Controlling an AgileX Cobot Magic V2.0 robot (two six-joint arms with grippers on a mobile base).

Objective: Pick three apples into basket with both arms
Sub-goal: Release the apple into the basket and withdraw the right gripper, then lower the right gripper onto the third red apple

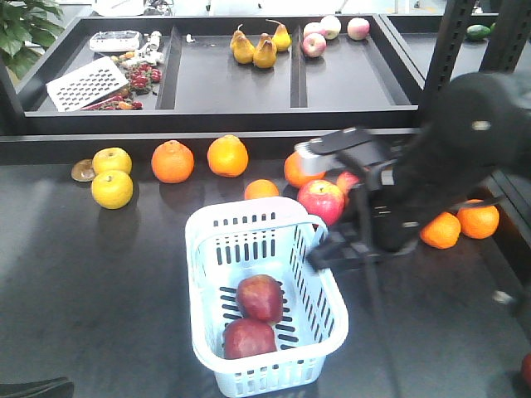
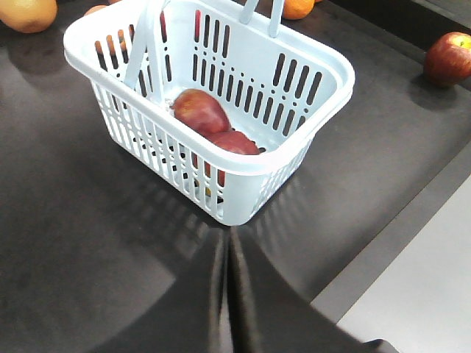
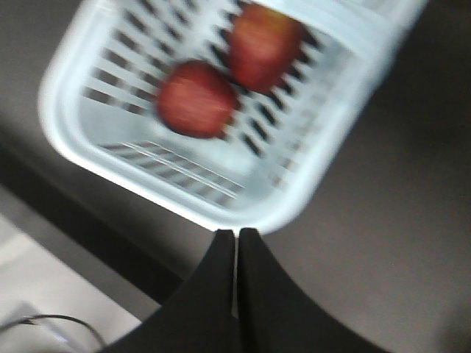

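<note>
I am watching the right gripper (image 3: 236,243) hanging just outside the basket (image 1: 328,319) rim, its fingers pressed together and pinching nothing. The left gripper (image 2: 227,254) is likewise sitting closed and empty, near a basket corner. Two dark apples (image 1: 260,298) are lying touching on the slotted floor, toward the basket's near end. A third dark apple (image 2: 448,59) is waiting alone on the counter (image 2: 88,220), well apart from the basket, toward the counter's front edge on the right arm's side. Brighter pink-red apples (image 1: 320,200) and oranges (image 1: 172,161) are sitting just beyond the basket's far rim. I am judging the fruit firm, smooth-skinned and prone to rolling or slipping, so I am planning a pinch across its widest middle.
</note>
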